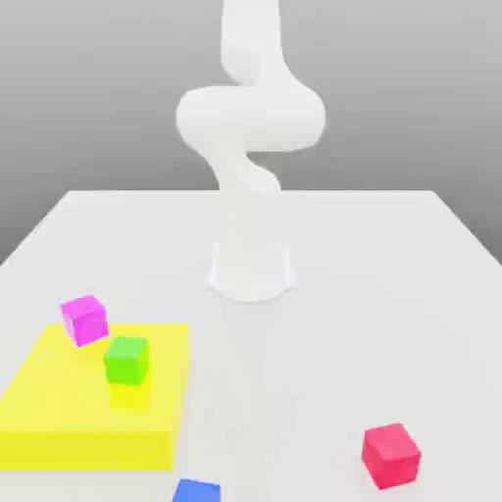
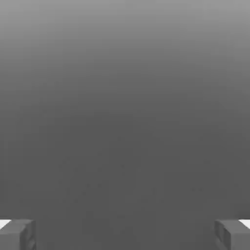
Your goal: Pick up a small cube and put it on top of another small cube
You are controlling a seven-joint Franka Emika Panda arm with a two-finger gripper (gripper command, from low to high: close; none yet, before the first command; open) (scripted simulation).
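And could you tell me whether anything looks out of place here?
The magenta cube looks slightly askew near the far edge of the yellow block, turned differently from the green cube. Nothing looks damaged.

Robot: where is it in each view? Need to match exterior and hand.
Exterior view: arm stands upper centre, rising from its base on the table past the top edge.
Hand view: its open gripper, one finger at each of two corners, wide apart.
Shared landmark: probably the plain grey backdrop, similar to the grey between the fingers; the match is tentative.
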